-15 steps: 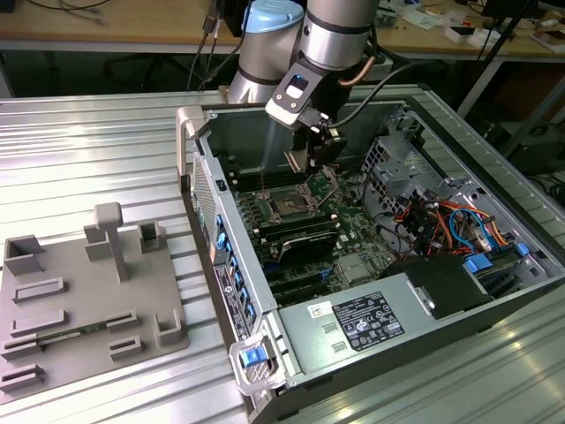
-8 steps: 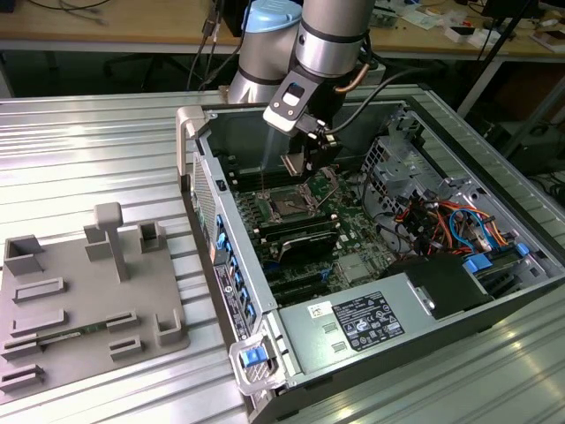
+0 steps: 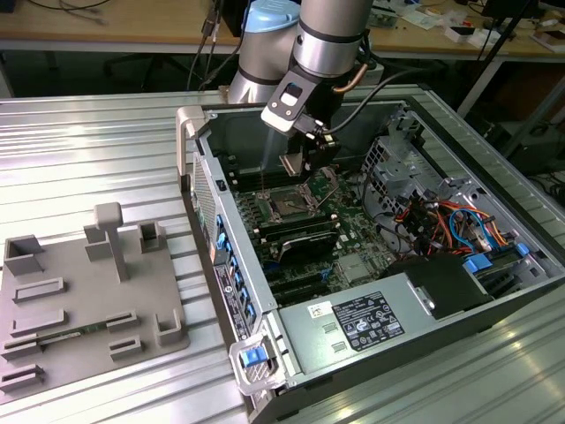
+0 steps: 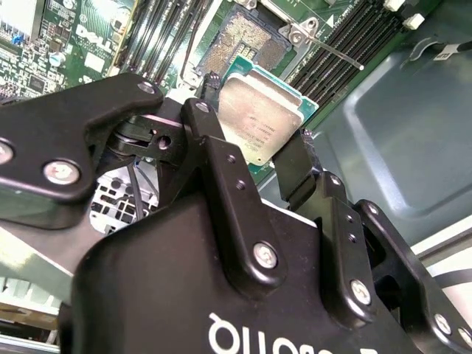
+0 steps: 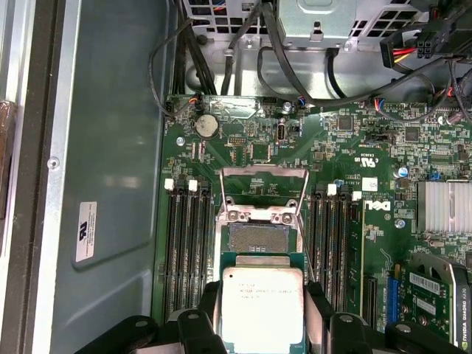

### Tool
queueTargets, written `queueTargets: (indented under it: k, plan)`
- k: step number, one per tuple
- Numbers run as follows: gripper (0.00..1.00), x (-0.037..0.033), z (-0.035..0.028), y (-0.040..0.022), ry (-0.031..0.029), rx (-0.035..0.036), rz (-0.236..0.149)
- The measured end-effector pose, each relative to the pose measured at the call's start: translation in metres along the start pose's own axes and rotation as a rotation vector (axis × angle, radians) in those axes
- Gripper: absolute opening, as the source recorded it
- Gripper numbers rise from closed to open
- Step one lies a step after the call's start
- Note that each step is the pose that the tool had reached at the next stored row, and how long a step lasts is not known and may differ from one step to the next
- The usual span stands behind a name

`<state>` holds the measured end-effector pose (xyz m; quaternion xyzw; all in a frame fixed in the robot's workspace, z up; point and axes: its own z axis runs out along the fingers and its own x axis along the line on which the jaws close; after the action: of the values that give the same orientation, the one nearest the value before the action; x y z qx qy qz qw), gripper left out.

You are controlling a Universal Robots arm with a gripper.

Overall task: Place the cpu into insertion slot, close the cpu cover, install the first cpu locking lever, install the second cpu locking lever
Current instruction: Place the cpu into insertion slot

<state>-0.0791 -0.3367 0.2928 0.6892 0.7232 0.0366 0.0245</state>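
My gripper point(image 5: 263, 324) is shut on the cpu point(image 5: 263, 308), a small square chip with a silver top, pinched at two opposite edges by the black fingers point(image 4: 214, 147). In the exterior view the gripper point(image 3: 300, 163) hangs inside the open computer case with the cpu point(image 3: 292, 164) a little above the motherboard. The insertion slot point(image 5: 258, 237) lies bare just beyond the chip, its dark pin field showing, as it does in the second wrist view point(image 4: 247, 44). The cpu cover point(image 5: 265, 193), a thin silvery frame, stands swung open on the slot's far side. A thin lever rod point(image 4: 332, 55) sticks out beside the slot.
Long black memory slots point(image 5: 188, 243) flank the socket on both sides. A grey power supply box point(image 3: 362, 322) with a white label fills the case's near end. Coloured cables point(image 3: 441, 221) crowd the exterior view's right. A grey fixture plate point(image 3: 79, 300) lies on the ribbed table.
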Motion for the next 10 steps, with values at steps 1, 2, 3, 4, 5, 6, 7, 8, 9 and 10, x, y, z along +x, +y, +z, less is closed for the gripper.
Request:
queueTargets:
  k: [1,2,3,4,5,6,7,8,9,10]
  plan:
    - [0.55,0.0,0.0,0.0,0.0,0.0,0.0]
    - [0.55,0.0,0.0,-0.0001,0.0,0.0,0.0]
    - [0.55,0.0,0.0,-0.0004,0.0,0.0,0.0]
    - [0.55,0.0,-0.0001,-0.0007,0.0,0.0,0.0]
    - [0.55,0.0,0.0006,-0.0008,0.0001,0.0,0.0]
    - [0.55,0.0,0.0032,-0.001,-0.0001,0.0001,0.0]
    - [0.55,-0.0001,0.0063,-0.0013,0.0001,0.0,0.0]
    - [0.55,-0.0001,0.0093,-0.0016,0.0001,-0.0001,0.0]
    - [0.55,-0.0001,0.0114,-0.0017,0.0,0.0,0.0]
    - [0.55,0.0,0.0132,-0.0019,0.0,-0.0001,0.0]
